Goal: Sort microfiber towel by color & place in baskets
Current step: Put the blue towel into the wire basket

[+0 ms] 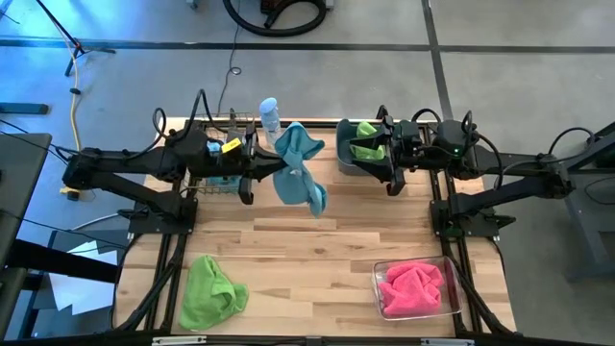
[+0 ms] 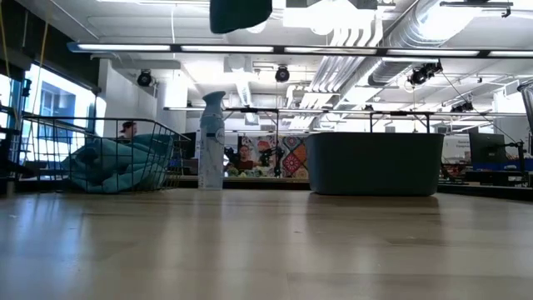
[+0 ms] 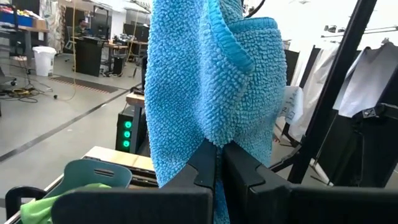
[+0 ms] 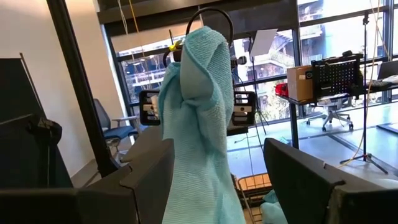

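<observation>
My left gripper (image 1: 272, 171) is raised above the far middle of the table and is shut on a light blue microfiber towel (image 1: 300, 168). The towel's lower end (image 2: 241, 12) hangs high over the tabletop. My right gripper (image 1: 389, 179) is open near the slate-blue tub (image 1: 344, 159), which holds a lime green towel (image 1: 365, 130). It faces the hanging towel (image 4: 199, 124) without touching it. More blue towels (image 2: 112, 164) lie in the black wire basket (image 2: 158, 133). Pink towels (image 1: 413, 286) fill the clear bin (image 1: 380, 271). Another green towel (image 1: 211, 291) lies on the table's near left. My left gripper pinches a bunched fold of the light blue towel (image 3: 214, 134) between its two fingers (image 3: 202, 165), reaching level from the table's left. Several layers are gathered at the pinch. The towel is lifted clear of the table and hangs crumpled and slack around the fingertips.
A pale blue spray bottle (image 1: 270, 115) stands at the far edge between the wire basket and the tub. The wooden tabletop (image 1: 307, 259) is bare in the middle, between the green towel and the clear bin.
</observation>
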